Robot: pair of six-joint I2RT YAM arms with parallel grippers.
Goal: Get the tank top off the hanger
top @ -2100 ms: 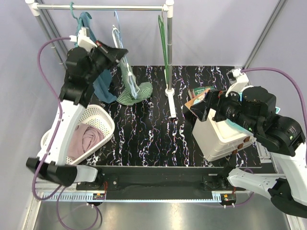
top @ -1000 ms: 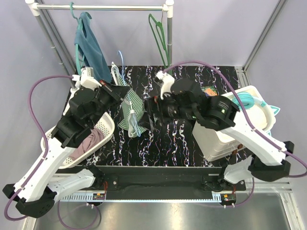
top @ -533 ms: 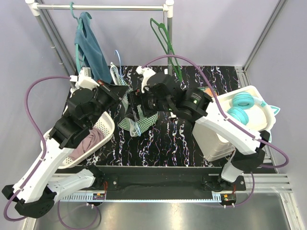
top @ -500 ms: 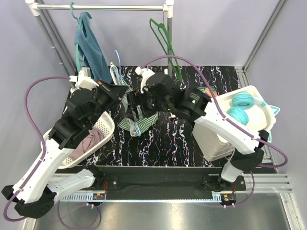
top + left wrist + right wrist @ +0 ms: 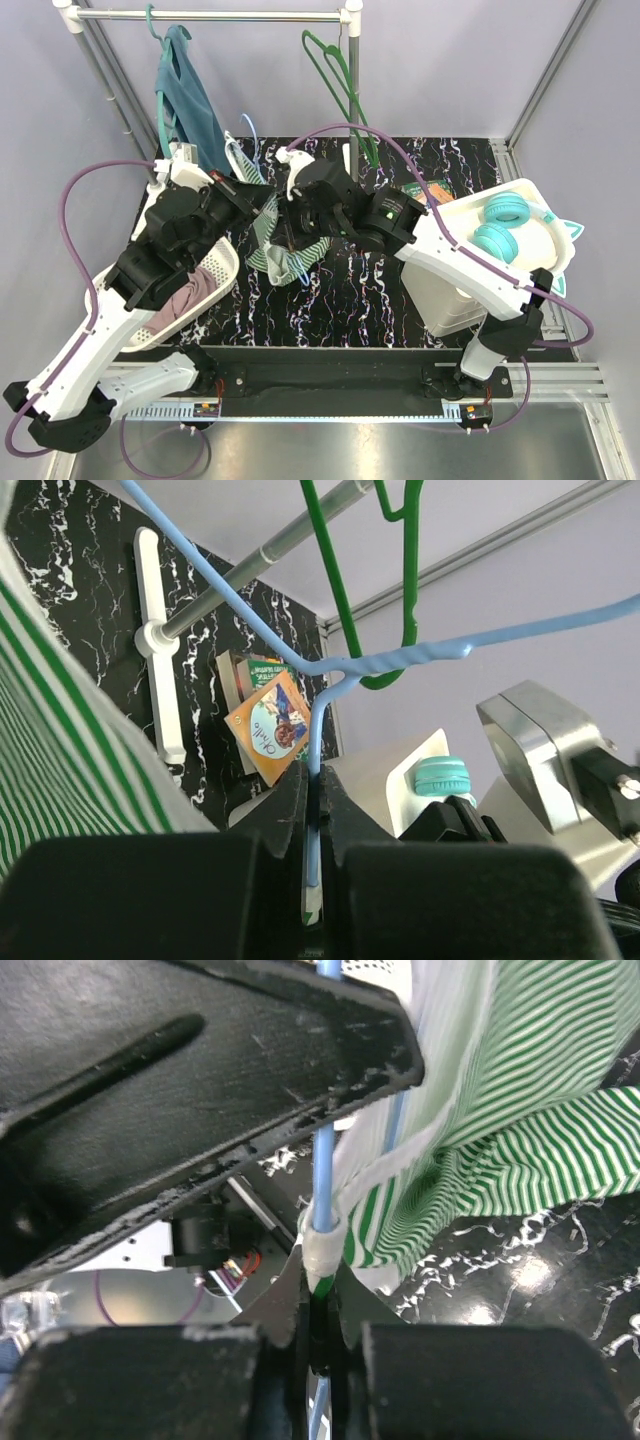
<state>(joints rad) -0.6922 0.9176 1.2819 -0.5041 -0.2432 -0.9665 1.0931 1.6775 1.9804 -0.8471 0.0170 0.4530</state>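
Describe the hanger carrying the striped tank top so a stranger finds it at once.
Look below the clothes rail, over the left part of the black marbled table. The light blue hanger is off the rail and carries the striped tank top; the green hanger on the rail is bare.

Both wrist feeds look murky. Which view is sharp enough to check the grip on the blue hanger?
Left wrist: the left end effector is a dark, unfocused mass, yet the blue hanger pinched in it reads crisply. Right wrist: the right end effector is blurred too; the striped tank top is sharp. Top external: evenly lit, but the arms hide both grips.
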